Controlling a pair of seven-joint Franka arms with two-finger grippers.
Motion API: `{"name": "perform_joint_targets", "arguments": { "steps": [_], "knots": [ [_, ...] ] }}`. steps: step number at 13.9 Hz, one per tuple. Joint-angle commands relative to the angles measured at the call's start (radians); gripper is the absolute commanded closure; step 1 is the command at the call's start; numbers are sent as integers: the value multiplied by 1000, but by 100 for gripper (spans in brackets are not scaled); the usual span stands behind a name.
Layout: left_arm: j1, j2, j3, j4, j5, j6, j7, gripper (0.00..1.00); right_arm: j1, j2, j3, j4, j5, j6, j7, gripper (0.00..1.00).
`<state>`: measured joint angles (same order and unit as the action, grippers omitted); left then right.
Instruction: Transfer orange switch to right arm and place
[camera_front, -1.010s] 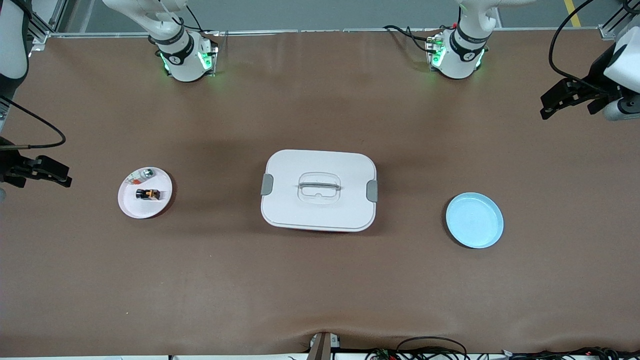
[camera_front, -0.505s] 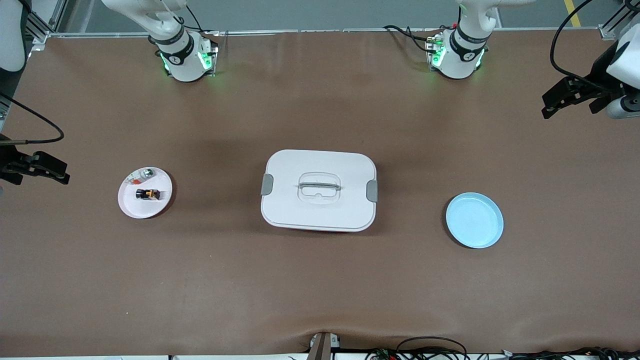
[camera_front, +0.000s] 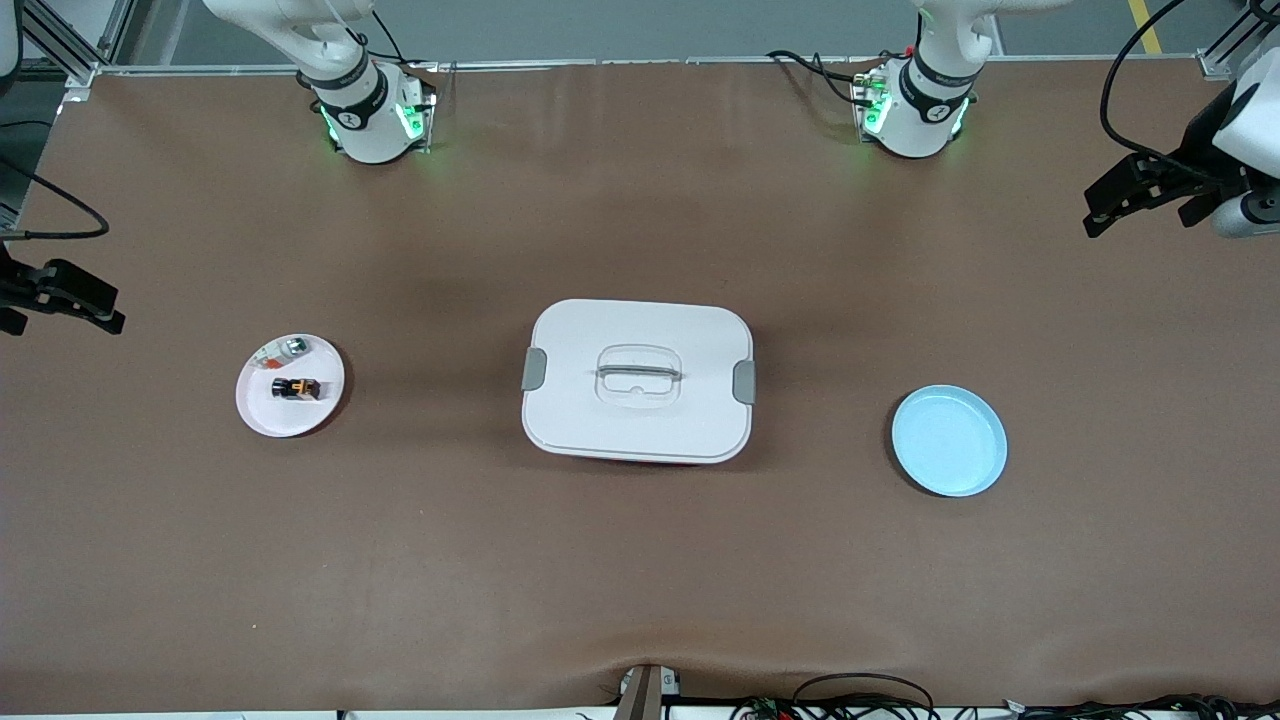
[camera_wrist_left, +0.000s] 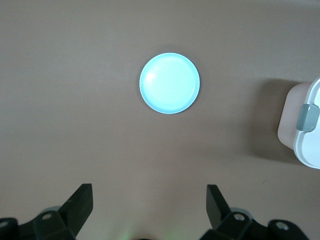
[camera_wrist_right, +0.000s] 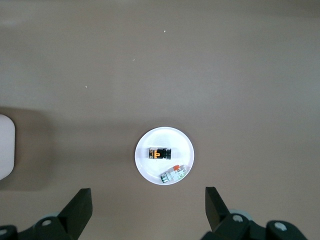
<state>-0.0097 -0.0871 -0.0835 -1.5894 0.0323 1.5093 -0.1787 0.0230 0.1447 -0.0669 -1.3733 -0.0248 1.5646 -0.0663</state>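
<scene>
The white box (camera_wrist_left: 305, 125) is running off the edge of the left wrist view, so only one end with a grey latch (camera_wrist_left: 308, 117) is showing. Both arms are being cut off in the front view. The small silvery piece (camera_front: 291, 347) is looking too tiny to make out.

We see the right gripper (camera_front: 60, 295) at the left edge of the front frame higher up than a second ago, drawn farther toward the border, its jaws wide apart. The left gripper (camera_front: 1140, 195) at the upper right edge has crept slightly toward the border and then settled.
</scene>
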Motion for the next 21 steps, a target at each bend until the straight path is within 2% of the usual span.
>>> {"name": "perform_joint_targets", "arguments": {
  "steps": [1, 8, 10, 11, 16, 21],
  "knots": [
    [5, -11, 2, 6, -12, -15, 21, 0, 6, -8, -5, -6, 52, -41, 13, 0],
    [5, -13, 2, 22, -11, -15, 22, 0, 5, -30, -10, -39, 57, -23, 11, 0],
    [5, -14, 1, 22, -11, -17, 22, 0, 6, -123, -11, -186, 57, 91, 11, 0],
    [5, -14, 1, 22, -12, -17, 22, 0, 6, -146, -11, -225, 56, 112, 13, 0],
    [4, -16, -4, 23, -12, -32, 22, 0, 3, -142, -11, -191, 46, 39, 13, 0],
    [4, -16, -4, 25, -12, -40, 22, 0, 6, -140, -10, -179, 45, 35, 13, 0]
  ]
}}
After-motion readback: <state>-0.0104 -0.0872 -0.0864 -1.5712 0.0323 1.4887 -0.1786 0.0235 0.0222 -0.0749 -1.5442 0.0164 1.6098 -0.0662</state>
